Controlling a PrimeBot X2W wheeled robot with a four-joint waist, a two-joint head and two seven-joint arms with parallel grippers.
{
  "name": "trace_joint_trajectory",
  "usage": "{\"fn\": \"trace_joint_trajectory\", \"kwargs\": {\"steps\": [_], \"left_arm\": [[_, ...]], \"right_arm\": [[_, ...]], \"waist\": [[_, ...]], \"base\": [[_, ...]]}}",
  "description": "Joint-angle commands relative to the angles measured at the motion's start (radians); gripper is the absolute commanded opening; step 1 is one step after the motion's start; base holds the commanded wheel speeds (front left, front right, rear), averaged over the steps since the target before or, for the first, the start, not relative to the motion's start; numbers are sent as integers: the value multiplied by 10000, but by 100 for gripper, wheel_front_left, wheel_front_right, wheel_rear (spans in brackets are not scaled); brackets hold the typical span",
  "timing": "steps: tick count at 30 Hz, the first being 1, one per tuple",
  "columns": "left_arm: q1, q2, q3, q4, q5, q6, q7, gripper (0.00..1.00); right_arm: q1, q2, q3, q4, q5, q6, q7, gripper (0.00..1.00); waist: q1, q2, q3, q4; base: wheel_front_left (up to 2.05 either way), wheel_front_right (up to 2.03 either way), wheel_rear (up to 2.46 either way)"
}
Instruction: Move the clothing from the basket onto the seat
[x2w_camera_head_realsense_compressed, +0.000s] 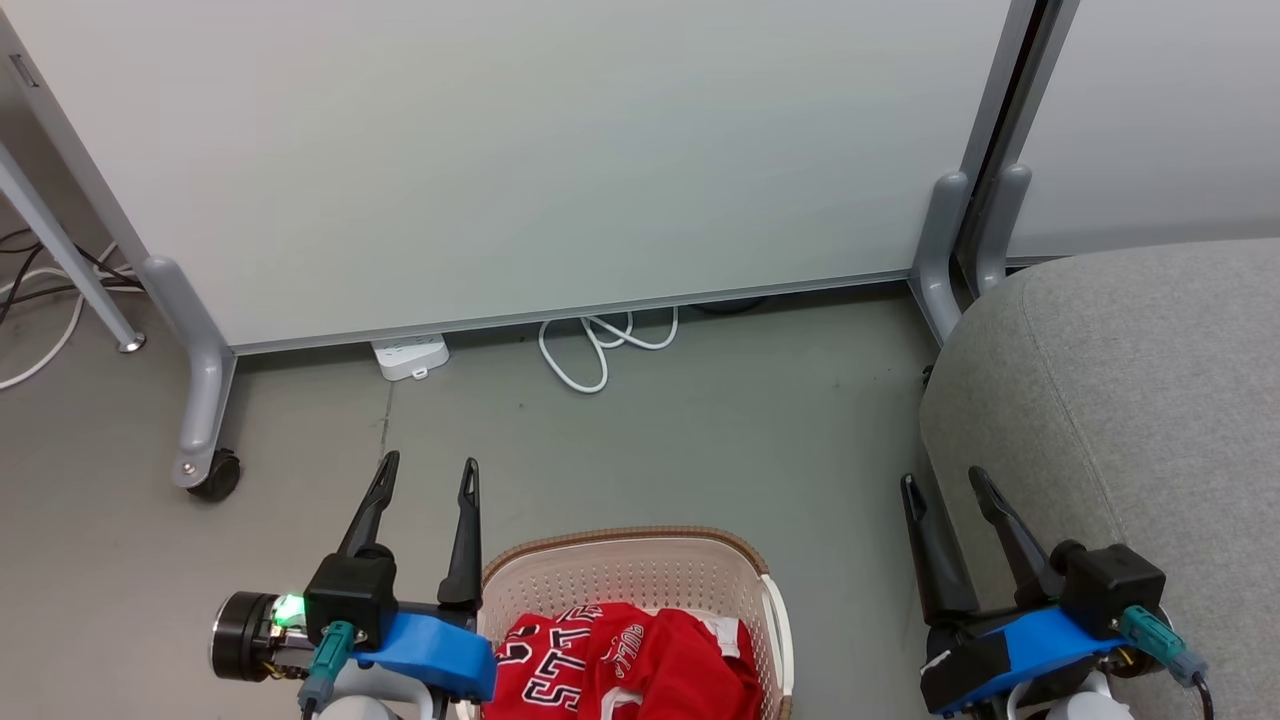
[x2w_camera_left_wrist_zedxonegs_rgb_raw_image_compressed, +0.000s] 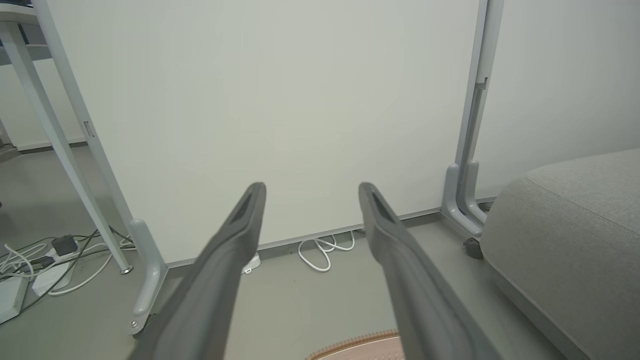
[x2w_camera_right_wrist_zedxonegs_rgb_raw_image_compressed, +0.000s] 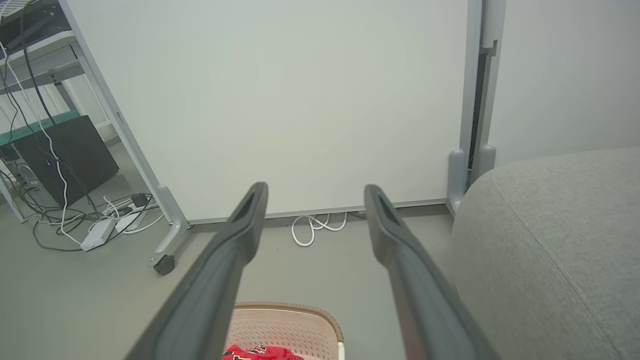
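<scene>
Grey floor (x2w_camera_head_realsense_compressed: 650, 430), clothing (x2w_camera_head_realsense_compressed: 620, 660) between both jaws

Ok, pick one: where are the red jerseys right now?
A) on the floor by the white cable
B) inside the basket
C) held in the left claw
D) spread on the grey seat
B: the red jerseys lie bunched inside the basket, not on the seat.

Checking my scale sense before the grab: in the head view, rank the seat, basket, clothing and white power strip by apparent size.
1. seat, largest, though cut by the frame.
2. basket, also cut at the bottom.
3. clothing, inside the basket.
4. power strip, smallest, but farther from the camera.
</scene>
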Motion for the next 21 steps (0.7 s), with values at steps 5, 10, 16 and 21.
{"fn": "trace_joint_trajectory", "kwargs": {"steps": [5,10,16,21], "left_arm": [[-151,9,5,69,-57,37,-49,100],[-152,9,-1,97,-11,39,-49,100],[-171,8,4,158,-4,-9,-49,100],[-439,8,-78,400,58,-200,-49,100]], "right_arm": [[-70,-62,-26,39,30,4,-54,100],[-69,-60,-10,57,67,4,-54,100],[-96,-60,24,68,98,4,-53,100],[-255,-60,72,9,77,4,-51,100]], "waist": [[0,0,11,8],[0,0,22,15],[0,0,80,-14],[0,0,397,-164]], "base": [[0,0,0],[0,0,0],[0,0,0],[0,0,0]]}}
